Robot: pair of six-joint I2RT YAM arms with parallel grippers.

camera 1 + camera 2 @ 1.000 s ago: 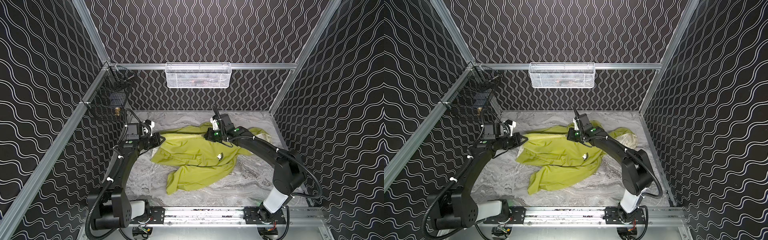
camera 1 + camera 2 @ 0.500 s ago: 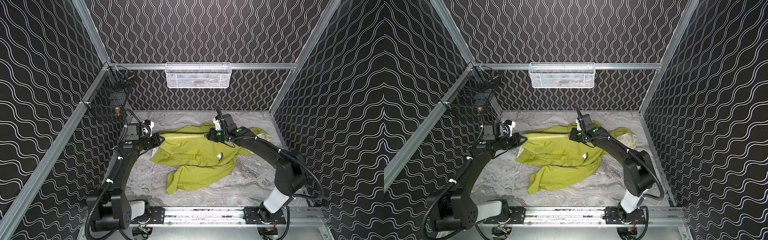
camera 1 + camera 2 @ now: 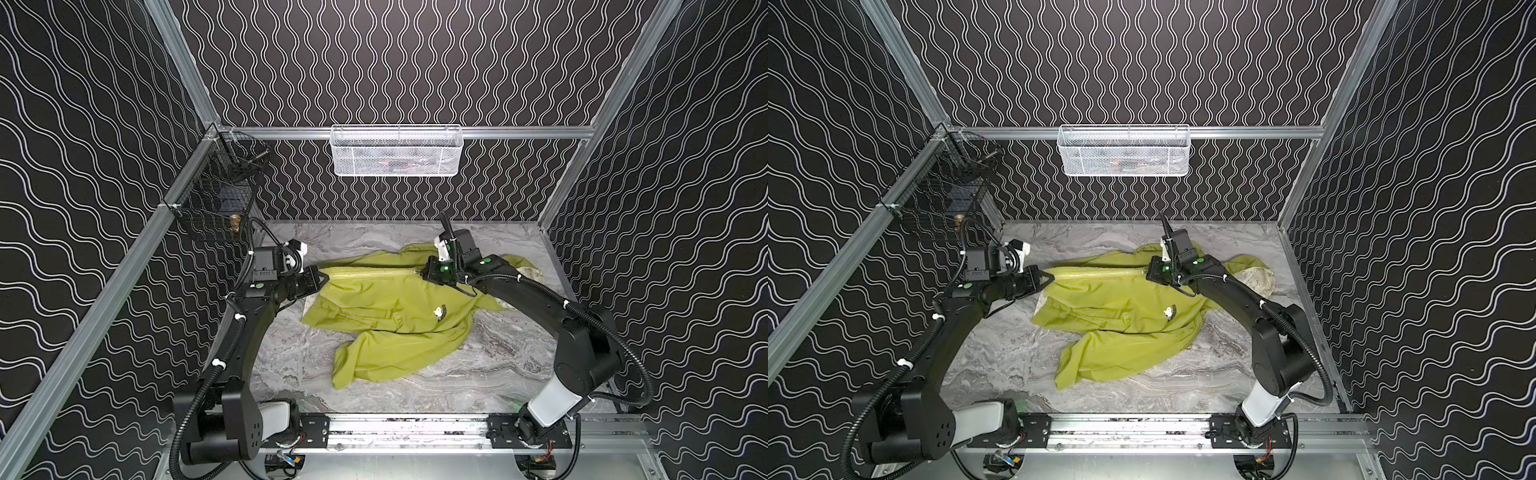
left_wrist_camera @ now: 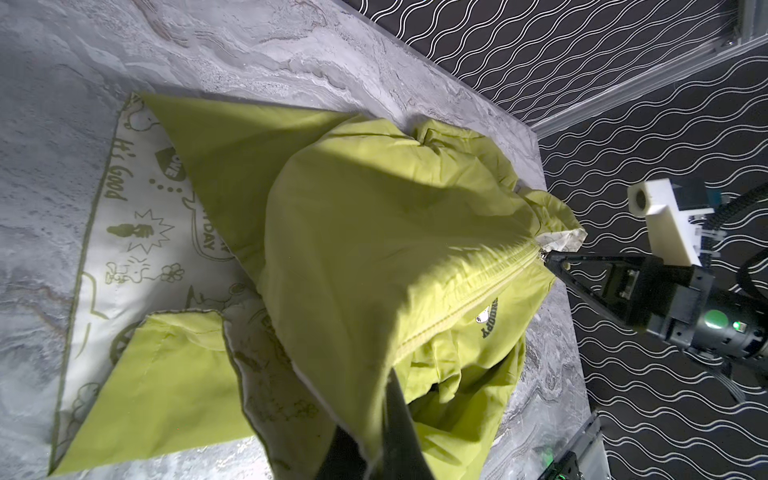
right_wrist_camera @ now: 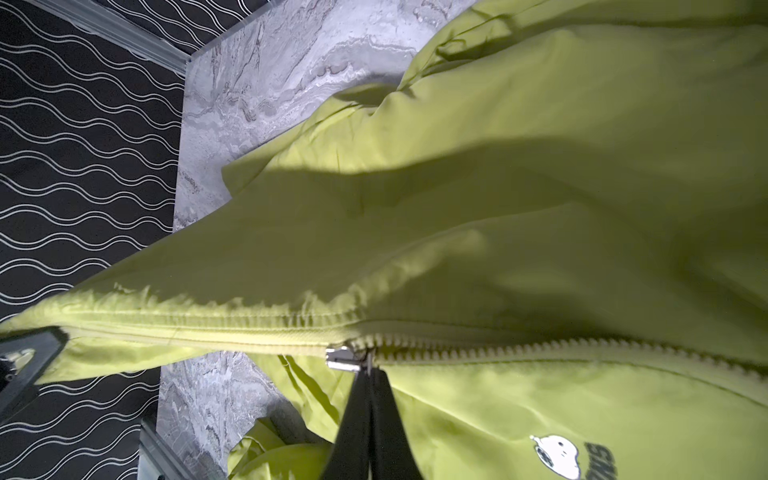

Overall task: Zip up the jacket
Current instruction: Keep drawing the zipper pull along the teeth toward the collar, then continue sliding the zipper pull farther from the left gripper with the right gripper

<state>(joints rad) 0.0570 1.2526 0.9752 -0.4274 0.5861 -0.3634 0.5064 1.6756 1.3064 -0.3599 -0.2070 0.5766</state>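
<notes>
Jacket: the jacket (image 3: 386,316) lies rumpled mid-table (image 3: 478,374), with its zipper stretched between your two grippers.
Left gripper: the left gripper (image 3: 322,276) has its jaws together, clamped on the jacket's bottom edge at the zipper's foot.
Right gripper: the right gripper (image 3: 420,271) is pinched on the slider (image 5: 343,359), seemingly by its pull tab.
Slip risk: if you pull off the zipper's line, that small tab may slide out of the pinch.
Jam risk: the puckered seam (image 5: 291,309) sits beside the slider, and the open teeth (image 5: 540,349) ahead curve away, so fabric could catch.
Slack risk: if the left hold gives, you drag the jacket instead of closing it.

Bright overhead light throws hard-edged shadows across the jacket (image 4: 374,199).
</notes>
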